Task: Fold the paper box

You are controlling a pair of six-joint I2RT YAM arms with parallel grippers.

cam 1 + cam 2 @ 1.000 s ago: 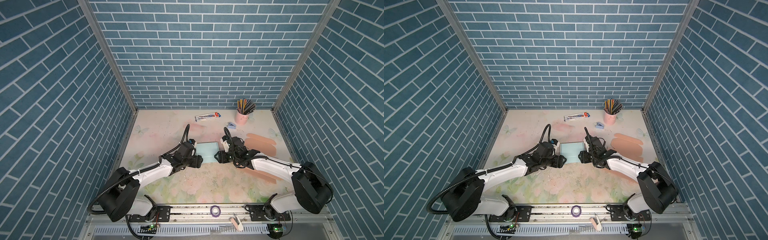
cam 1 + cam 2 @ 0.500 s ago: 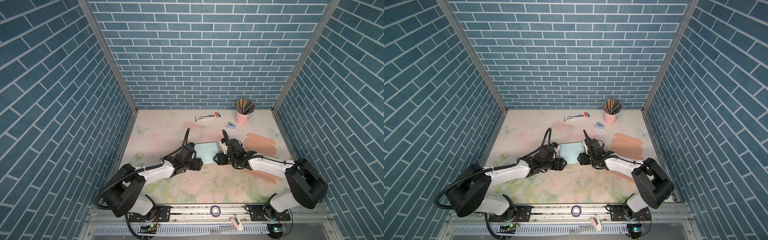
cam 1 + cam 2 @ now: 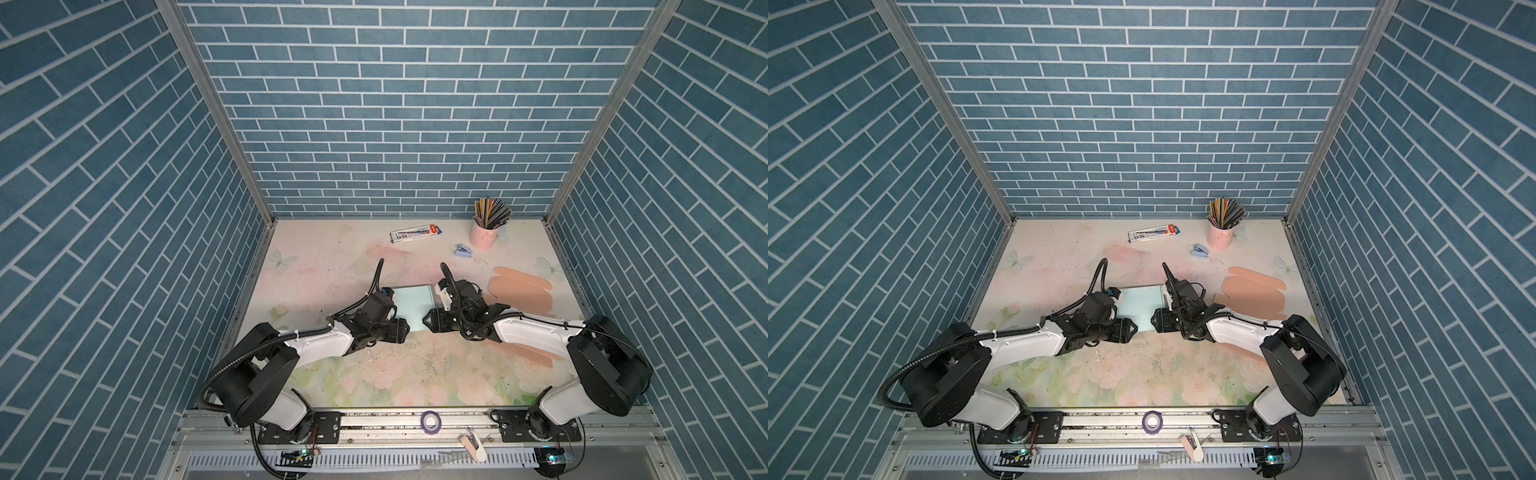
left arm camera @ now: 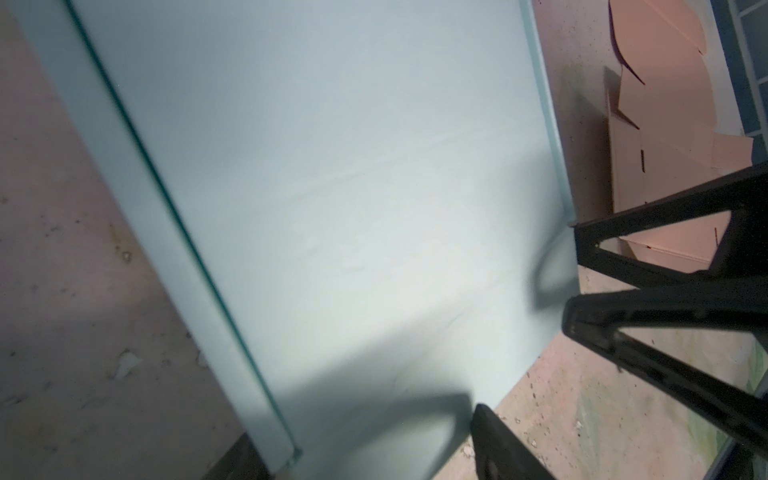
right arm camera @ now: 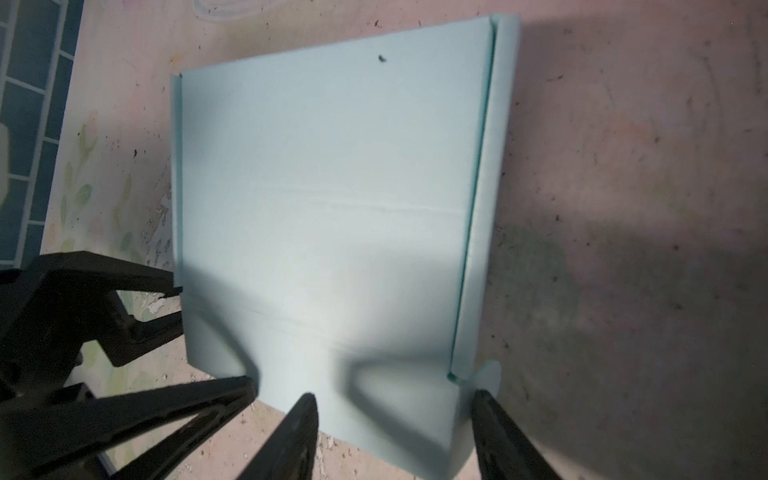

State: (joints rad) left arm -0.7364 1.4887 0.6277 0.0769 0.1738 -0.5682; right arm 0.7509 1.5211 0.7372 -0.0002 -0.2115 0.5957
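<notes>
light blue paper box (image 3: 411, 306) sits on table (image 3: 395, 376) (floral top).

Both arms now reach lower. The left gripper (image 3: 405, 330) and right gripper (image 3: 428, 322) draw closer together, with the paper box (image 3: 412, 305) between them. The left jaws narrow slightly.

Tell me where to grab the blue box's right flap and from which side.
Grip the flap at its near end, by the rounded tab, probably coming in low from the right with the right tool. The box lies flat, so that narrow strip's outer edge is the free lip.
</notes>
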